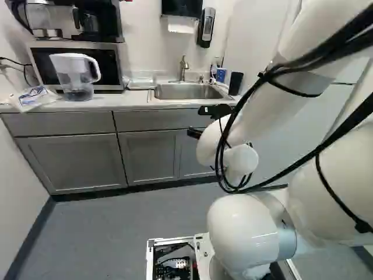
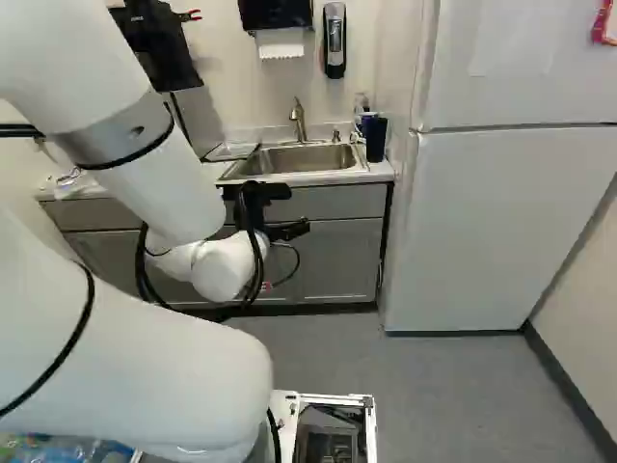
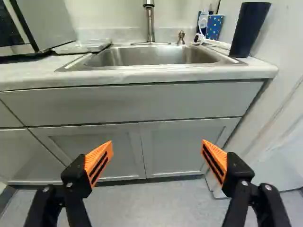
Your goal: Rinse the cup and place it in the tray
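My gripper [image 2: 287, 211] hangs in front of the sink cabinet in the right base view. In the wrist view the gripper [image 3: 157, 145] is open, its orange pads wide apart with nothing between them. A tall dark blue cup [image 3: 249, 29] stands upright on the counter's right end, beside the sink [image 3: 151, 56], beyond the gripper and apart from it. Behind the basin rises the metal faucet [image 3: 150, 23]. Left of the basin, next to the microwave, lies a flat, light tray [image 3: 81, 47]; the left base view shows this tray [image 1: 140, 83] too.
A clear pitcher [image 1: 76, 76] stands before the microwave [image 1: 44, 61], with a plastic bag [image 1: 36, 98] beside it. The counter's front edge [image 3: 156, 75] and cabinet doors [image 3: 170, 146] face the gripper. A white fridge [image 2: 492, 222] stands to the right. Behind the cup is a blue dotted container [image 3: 214, 27].
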`<state>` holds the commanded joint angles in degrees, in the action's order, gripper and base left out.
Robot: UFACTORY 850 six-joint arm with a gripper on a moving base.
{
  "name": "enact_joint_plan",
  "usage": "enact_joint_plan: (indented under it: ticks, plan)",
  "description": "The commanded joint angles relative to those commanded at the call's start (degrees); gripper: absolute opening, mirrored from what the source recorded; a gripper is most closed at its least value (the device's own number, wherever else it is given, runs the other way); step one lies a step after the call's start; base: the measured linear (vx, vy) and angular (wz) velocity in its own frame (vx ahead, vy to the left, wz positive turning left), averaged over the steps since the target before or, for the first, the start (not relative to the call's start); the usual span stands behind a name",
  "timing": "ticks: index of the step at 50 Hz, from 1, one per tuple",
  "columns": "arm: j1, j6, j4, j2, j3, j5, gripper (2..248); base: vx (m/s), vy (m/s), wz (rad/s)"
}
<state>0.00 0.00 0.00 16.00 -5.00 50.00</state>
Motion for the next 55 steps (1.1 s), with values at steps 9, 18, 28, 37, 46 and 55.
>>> enact_joint_plan:
  ticks: [9,18,28,37,46,55]
  plan:
    - [0.0,0.0,0.0,0.0,0.0,0.0,247,0.0,0.0,0.0]
    - [0.0,0.0,0.0,0.0,0.0,0.0,247,0.0,0.0,0.0]
    - [0.0,0.0,0.0,0.0,0.0,0.0,247,0.0,0.0,0.0]
    - [0.0,0.0,0.0,0.0,0.0,0.0,247,0.0,0.0,0.0]
    - [0.0,0.0,0.0,-0.18,-0.99,0.0,247,0.0,0.0,0.0]
    - [0.0,0.0,0.0,-0.92,-2.89,0.0,247,0.0,0.0,0.0]
